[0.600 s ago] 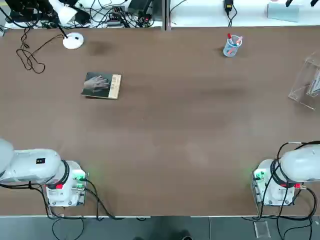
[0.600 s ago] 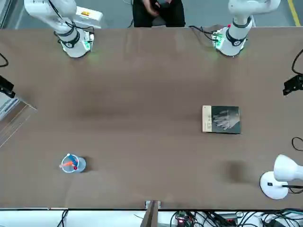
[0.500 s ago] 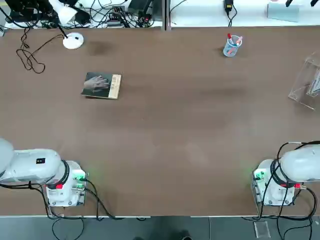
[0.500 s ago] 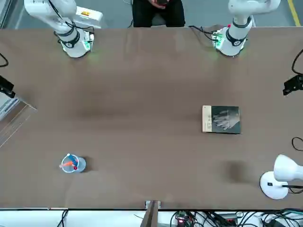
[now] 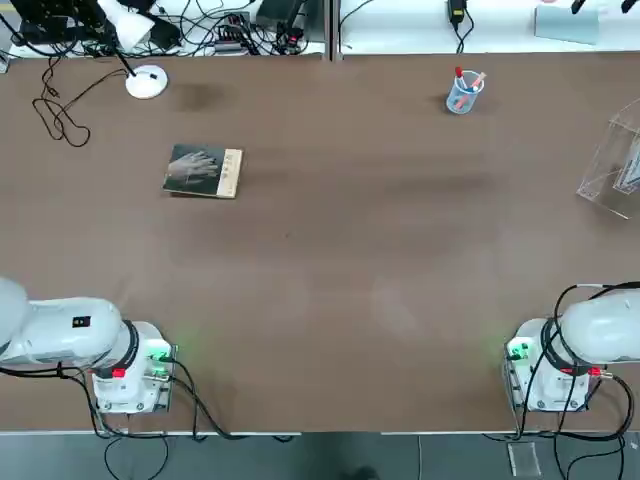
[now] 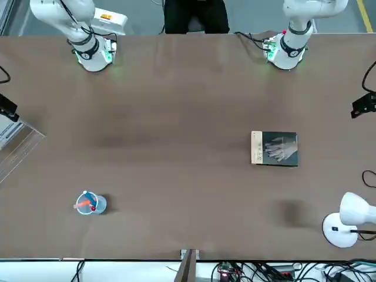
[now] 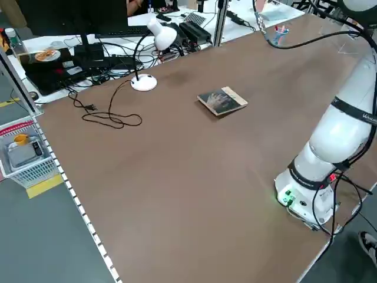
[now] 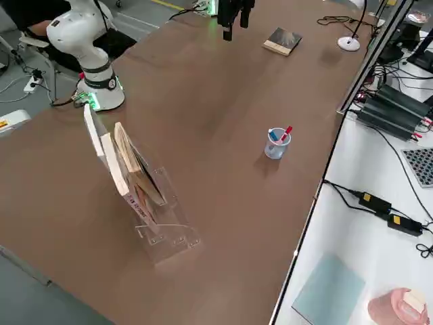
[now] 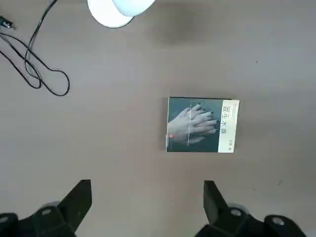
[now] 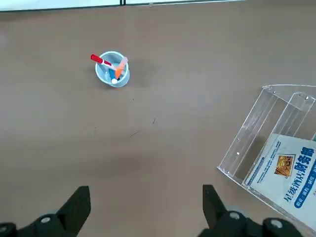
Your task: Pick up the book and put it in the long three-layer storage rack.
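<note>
The book (image 5: 203,171) lies flat on the brown table on the left arm's side, dark grey with a pale hand picture and a tan strip. My left gripper (image 9: 147,190) hangs high over the table with the book (image 9: 202,125) below and ahead of it, its fingers (image 9: 81,193) wide open and empty. The clear three-layer storage rack (image 5: 612,165) stands at the table's right edge. My right gripper (image 10: 145,195) is also raised, open and empty, with the rack (image 10: 276,148) ahead and to one side. Neither gripper touches anything.
A white desk lamp (image 5: 146,80) and a black cable (image 5: 55,110) sit beyond the book. A small clear pen cup (image 5: 463,92) stands at the far side, right of centre. Several books (image 8: 128,162) lean in the rack. A person (image 6: 195,14) sits behind the arm bases.
The person behind the arm bases has drawn a hand out of view. The arms, the book and the rack stay where they were.
</note>
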Tool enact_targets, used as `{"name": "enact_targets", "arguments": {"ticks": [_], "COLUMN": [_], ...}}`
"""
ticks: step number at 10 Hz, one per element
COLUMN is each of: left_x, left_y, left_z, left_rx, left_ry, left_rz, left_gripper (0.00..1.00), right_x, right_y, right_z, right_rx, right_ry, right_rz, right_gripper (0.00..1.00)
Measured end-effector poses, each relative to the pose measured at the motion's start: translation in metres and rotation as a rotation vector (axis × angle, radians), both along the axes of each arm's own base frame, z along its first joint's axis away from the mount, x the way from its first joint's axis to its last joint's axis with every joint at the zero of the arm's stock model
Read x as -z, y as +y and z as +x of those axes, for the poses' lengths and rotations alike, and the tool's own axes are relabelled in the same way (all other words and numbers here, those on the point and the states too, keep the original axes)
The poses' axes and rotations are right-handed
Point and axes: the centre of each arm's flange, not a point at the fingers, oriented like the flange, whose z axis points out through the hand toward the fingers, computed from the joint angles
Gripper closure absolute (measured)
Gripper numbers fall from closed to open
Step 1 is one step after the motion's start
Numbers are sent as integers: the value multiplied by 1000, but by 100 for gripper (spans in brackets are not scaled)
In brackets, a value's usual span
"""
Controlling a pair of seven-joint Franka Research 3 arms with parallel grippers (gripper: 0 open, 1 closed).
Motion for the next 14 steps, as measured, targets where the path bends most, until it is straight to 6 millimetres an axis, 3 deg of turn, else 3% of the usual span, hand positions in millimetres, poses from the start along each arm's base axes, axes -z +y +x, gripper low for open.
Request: {"name": "enact_targets", "arguments": {"ticks": [3,6,10,14], "left_x": [2,25,81,153], "left_y": [-4,9,45,72], "left_z": [0,10,27,30], "left_rx": [17,30,75,58], "left_ry": [7,46,115,195], "left_rz": [-63,-161,-305,-473], "left_gripper": [0,0,0,2], "right_x": [0,0,0,0], "right_y": [0,0,0,0], "right_z": [0,0,0,0], "right_rx": [0,0,0,0], "right_ry": [0,0,-1,-2], "right_rz": [0,0,0,1], "right_gripper": [0,0,0,0]}}
